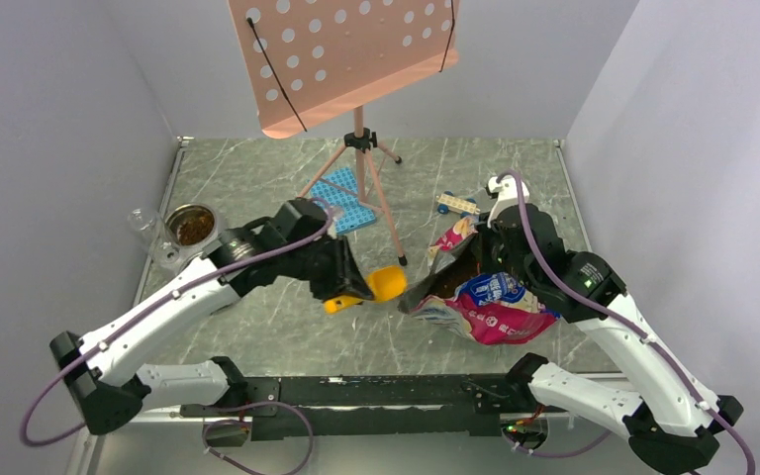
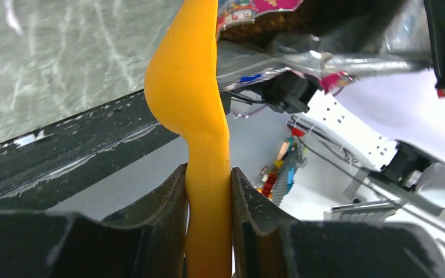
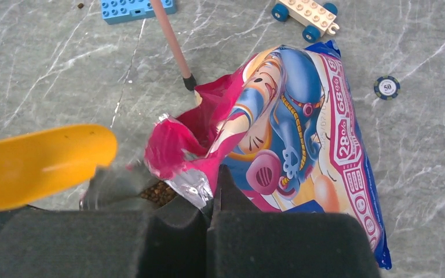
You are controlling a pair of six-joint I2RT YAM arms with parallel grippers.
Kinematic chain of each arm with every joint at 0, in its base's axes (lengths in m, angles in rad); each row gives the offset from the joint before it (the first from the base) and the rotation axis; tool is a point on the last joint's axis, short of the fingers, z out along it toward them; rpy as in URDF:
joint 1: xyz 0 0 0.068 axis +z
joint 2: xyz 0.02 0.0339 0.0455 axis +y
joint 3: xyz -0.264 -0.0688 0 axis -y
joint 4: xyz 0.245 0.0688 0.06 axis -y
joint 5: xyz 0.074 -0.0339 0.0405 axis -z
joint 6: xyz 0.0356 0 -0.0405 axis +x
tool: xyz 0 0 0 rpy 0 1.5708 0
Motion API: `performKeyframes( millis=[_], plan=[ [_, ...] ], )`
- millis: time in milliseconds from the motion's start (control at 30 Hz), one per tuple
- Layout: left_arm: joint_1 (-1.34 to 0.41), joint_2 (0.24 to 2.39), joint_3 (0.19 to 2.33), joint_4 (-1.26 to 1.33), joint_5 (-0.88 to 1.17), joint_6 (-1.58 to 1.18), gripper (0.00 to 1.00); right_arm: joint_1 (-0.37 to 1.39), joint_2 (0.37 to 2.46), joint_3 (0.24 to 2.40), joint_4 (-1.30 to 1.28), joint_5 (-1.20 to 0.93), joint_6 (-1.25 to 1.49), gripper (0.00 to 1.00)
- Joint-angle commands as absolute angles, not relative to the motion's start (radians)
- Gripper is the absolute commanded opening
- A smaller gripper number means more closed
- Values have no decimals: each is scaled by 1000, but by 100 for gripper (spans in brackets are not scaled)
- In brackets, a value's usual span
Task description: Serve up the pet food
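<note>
Top external view: left gripper (image 1: 341, 287) clamped on the handle of the yellow scoop (image 1: 384, 284), whose bowl end sits just beside the mouth of the printed foil bag (image 1: 500, 309). The bag's torn rim is pinched in the closed right gripper (image 3: 208, 194), which holds it open.

Location of pet food (image 3: 157, 193): brown kibble inside the bag mouth; more in the metal bowl (image 1: 191, 226), far left.

Step in hand, as judged: loading the scoop.

Advice: enter low through the gap, keep the rim lifted, draw out level.

Obscured: whether the scoop is loaded; kibble depth in the bag; left wrist view partly blocked by the scoop.
</note>
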State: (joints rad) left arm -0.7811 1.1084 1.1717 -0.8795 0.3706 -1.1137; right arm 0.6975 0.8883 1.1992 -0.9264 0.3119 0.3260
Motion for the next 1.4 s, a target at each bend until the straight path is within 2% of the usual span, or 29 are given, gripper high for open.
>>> performKeyframes(
  millis=[0,133,300,533,833,1200,1367],
  plan=[
    [-910,1163,1297,-829,287,-1114,0,696,890,1267,-820,347,342,0],
    [-955,1193,1244,-657,400,-1148,0,695,885,1280,-836,348,340,0],
    [-981,1263,1376,-822,388,-1076,0,695,872,1284,-842,332,350,0],
    [-988,1116,1259,-714,366,-1136,0,695,869,1266,-839,300,343,0],
    [-1002,1097,1326,-841,322,-1078,0,695,879,1268,-834,271,330,0],
    [-1000,1482,1556,-747,365,-1040,0,697,846,1265,-777,150,305,0],
    [-997,1675,1765,-1091,243,-1053,0,696,802,1254,-767,112,295,0]
  ],
)
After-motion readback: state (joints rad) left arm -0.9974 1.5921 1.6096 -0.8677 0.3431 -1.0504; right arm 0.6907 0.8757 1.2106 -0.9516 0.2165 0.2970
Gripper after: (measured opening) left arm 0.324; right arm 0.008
